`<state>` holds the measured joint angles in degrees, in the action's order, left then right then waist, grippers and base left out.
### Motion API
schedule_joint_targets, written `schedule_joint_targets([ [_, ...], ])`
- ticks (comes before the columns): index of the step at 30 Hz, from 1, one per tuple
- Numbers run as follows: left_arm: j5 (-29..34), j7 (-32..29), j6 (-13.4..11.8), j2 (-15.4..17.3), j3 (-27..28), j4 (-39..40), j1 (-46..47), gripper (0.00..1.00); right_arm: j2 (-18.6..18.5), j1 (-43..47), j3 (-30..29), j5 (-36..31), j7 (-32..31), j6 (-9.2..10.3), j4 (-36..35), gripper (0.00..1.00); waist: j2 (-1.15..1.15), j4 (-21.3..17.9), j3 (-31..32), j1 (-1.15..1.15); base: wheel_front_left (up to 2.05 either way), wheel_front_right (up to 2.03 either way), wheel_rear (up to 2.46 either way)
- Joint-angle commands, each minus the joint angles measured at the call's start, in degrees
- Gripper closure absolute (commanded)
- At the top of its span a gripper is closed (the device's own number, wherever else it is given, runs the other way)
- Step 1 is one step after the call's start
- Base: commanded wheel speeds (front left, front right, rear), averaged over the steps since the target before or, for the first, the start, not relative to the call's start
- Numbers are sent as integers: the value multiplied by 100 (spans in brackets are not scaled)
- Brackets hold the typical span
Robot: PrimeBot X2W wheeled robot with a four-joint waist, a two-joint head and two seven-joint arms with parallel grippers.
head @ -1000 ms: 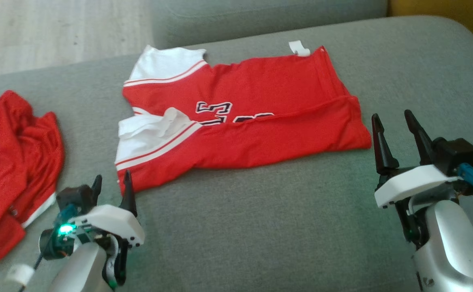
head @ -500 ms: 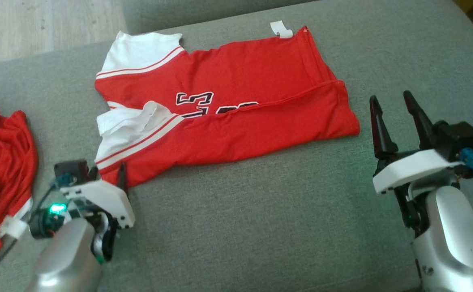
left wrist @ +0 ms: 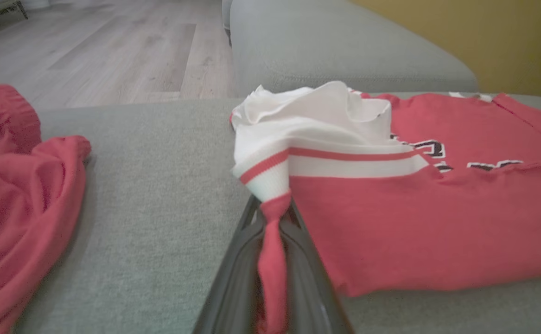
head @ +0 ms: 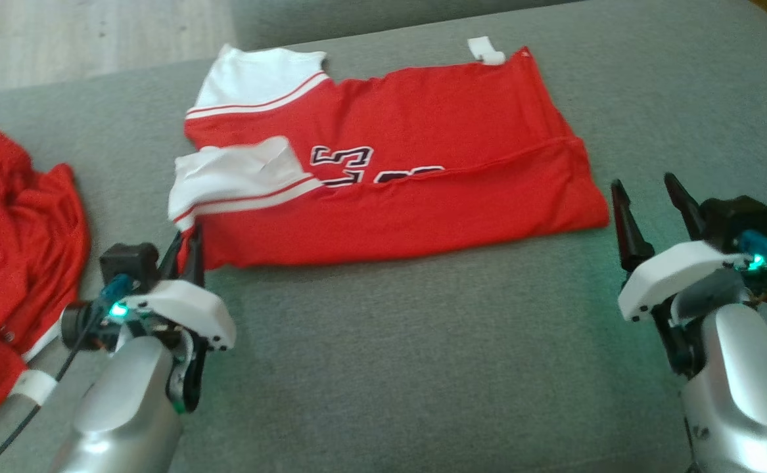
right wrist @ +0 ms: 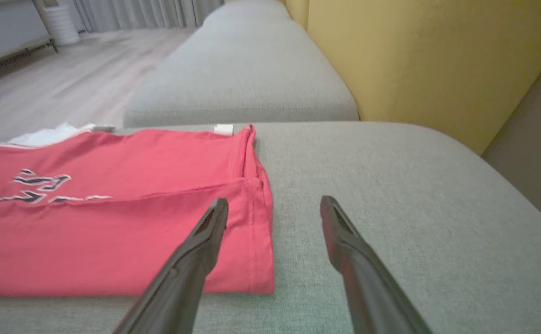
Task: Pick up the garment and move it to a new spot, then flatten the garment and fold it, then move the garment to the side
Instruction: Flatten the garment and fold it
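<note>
A red garment [head: 416, 157] with white sleeves and black-and-white lettering lies folded lengthwise on the grey sofa cushion [head: 422, 368]. My left gripper [head: 186, 246] is shut on the garment's near left corner; in the left wrist view a pinch of the red fabric [left wrist: 272, 250] sits between the dark fingers [left wrist: 238, 278], and the white sleeve [left wrist: 307, 134] bunches up above it. My right gripper [head: 649, 194] stands open just off the garment's near right corner [right wrist: 256, 273], touching nothing, its fingers [right wrist: 196, 260] hovering above the bare cushion.
A second red garment [head: 15, 263] lies crumpled at the left of the cushion, also in the left wrist view [left wrist: 15, 199]. Another grey cushion [right wrist: 242, 79] sits beyond, a yellow wall [right wrist: 428, 60] to the right and wooden floor [left wrist: 103, 51] at the back left.
My left gripper has closed on the garment's near left corner and the white sleeve is bunched up above it. The head camera has shifted. The right gripper stays open.
</note>
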<state>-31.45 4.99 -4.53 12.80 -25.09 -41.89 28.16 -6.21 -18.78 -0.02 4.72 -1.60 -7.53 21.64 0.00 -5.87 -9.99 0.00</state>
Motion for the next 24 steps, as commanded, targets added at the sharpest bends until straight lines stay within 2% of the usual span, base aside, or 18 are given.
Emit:
schedule_joint_targets([
  [1, 112, 228, 0, 156, 112, 306, 272, 100, 46, -362, -54, -138, -197, 4, 42, 0, 0, 147, 29, 0, 0, 0, 0],
  [9, 223, 299, 40, 79, -84, 736, 318, 100, 266, -879, -835, -387, -945, 4, 1034, 0, 0, 425, -45, 0, 0, 0, 0],
  [14, 273, 267, 41, 53, -201, 947, 312, 100, 323, -1207, -1157, -549, -1157, 4, 1686, 0, 0, 550, -133, 0, 0, 0, 0],
  [21, 288, 235, 32, 76, -273, 1059, 312, 100, 332, -1531, -1130, -230, -1203, 4, 2608, 0, 0, 630, -221, 0, 0, 0, 0],
  [22, 291, 230, 27, 83, -281, 1063, 314, 100, 332, -1563, -1102, -237, -1191, 4, 2705, 3, 0, 636, -227, 0, 0, 0, 0],
  [23, 293, 227, 21, 91, -286, 1067, 315, 100, 332, -1595, -1078, -249, -1173, 4, 2789, 64, 0, 640, -231, 0, 0, 0, 0],
  [24, 290, 224, 16, 97, -288, 1069, 312, 100, 332, -1625, -1068, -260, -1148, 4, 2862, 100, 0, 640, -234, 0, 0, 0, 0],
])
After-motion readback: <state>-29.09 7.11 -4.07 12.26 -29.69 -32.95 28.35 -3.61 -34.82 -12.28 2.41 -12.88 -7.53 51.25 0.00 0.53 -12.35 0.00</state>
